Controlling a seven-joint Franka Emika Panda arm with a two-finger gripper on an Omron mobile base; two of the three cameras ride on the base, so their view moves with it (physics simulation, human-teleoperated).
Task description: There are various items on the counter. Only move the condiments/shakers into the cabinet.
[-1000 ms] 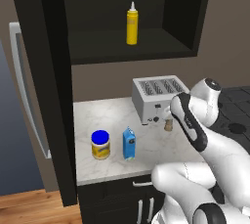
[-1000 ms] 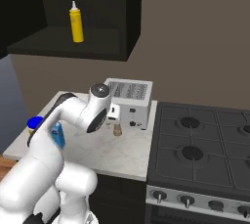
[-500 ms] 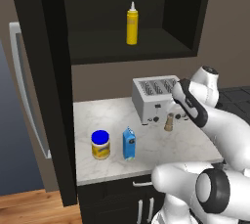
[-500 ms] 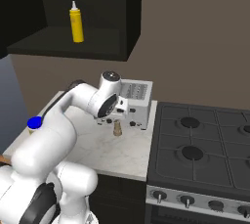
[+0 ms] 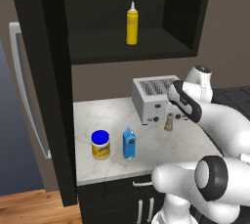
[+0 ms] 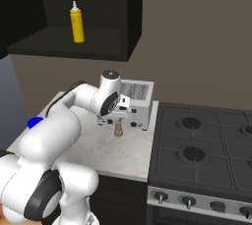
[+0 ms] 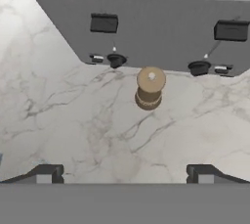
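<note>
A rendered kitchen: a white marble counter (image 5: 185,142) runs between a dark tall panel on the left and a black stove (image 6: 206,155) on the right, with a dark wall cabinet (image 5: 183,12) open above it. A yellow bottle (image 5: 132,23) stands upright on the cabinet shelf, so that part of the job looks done. On the counter, a silver toaster (image 5: 149,98) sits against the back wall. Just in front of it, close but apart, stands a small tan shaker (image 5: 169,122), upright. Nearer the front edge, well apart from the shaker, a blue-lidded jar (image 5: 100,145) and a blue carton (image 5: 128,143) stand side by side.

The white arm reaches over the counter with its gripper (image 7: 124,174) hanging above the shaker, fingers spread wide and holding nothing. In the hand view the shaker (image 7: 149,88) sits beyond the two fingertips (image 7: 46,174), right of the middle between them, which suggests the hand is not yet lined up to come down around it. The toaster (image 7: 161,27) just behind leaves little room, so a careless descent could knock it or tip the shaker. The jar still waits; the carton should stay.
</note>
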